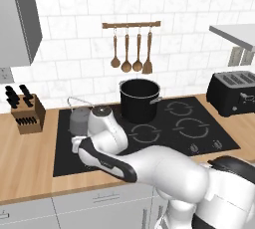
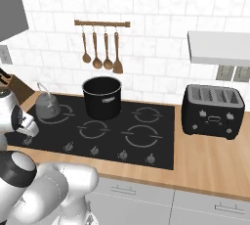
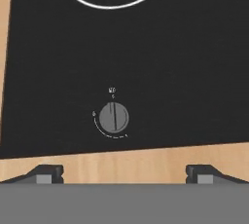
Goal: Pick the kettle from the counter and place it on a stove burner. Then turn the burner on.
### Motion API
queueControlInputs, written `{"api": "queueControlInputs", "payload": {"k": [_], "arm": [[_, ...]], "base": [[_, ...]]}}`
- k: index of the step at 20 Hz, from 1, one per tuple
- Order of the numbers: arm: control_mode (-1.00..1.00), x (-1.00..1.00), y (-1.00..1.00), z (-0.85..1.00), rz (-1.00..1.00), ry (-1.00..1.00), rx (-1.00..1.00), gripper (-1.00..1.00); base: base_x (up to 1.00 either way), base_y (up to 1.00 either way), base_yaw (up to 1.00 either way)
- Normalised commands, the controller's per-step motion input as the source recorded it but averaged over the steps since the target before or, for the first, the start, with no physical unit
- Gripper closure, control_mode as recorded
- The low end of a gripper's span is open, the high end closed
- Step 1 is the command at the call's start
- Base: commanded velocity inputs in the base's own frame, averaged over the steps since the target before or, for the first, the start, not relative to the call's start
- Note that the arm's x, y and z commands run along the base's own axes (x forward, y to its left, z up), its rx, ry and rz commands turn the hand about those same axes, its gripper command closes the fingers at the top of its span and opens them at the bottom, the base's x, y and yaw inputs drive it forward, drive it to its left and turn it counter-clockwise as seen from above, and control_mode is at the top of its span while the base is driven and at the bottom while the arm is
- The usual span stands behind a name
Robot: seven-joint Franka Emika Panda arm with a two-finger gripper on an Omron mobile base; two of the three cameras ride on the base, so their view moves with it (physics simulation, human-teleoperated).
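Cooktop of black glass (image 2: 161, 141) lies under and ahead of the pincer, set in the light tan wood-grain counter (image 2: 215, 163). Squat dull-grey metal kettle (image 2: 46, 105) already sits on the widest grey ring burner (image 2: 66, 116), just beyond the pincer (image 3: 124, 173): placing looks done. Pincer open, fingertips spread wide, holding nothing. Small grey round knob (image 3: 114, 118) sits directly ahead between the tips, apparently untouched; turning it remains.

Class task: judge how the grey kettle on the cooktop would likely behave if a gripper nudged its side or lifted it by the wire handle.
The kettle looks squat and wide-based, so a nudge would probably slide it on the smooth cooktop, not tip it. Lifted by its thin arched handle, it may swing.
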Motion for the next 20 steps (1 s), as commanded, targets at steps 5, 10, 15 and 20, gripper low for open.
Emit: {"api": "queueControlInputs", "payload": {"k": [5,10,15,20], "arm": [[-1.0,0.08,0.1,-0.31,0.0,0.05,-0.03,-1.0],[-1.0,0.04,0.21,-0.37,0.0,0.0,-0.08,-1.0],[-1.0,0.16,0.13,-0.26,0.0,0.0,-0.06,-1.0],[-1.0,0.21,0.0,-0.17,0.0,0.0,0.0,-1.0]], "base": [[0.0,0.0,0.0],[0.0,0.0,0.0],[0.0,0.0,0.0],[0.0,0.0,0.0]]}}
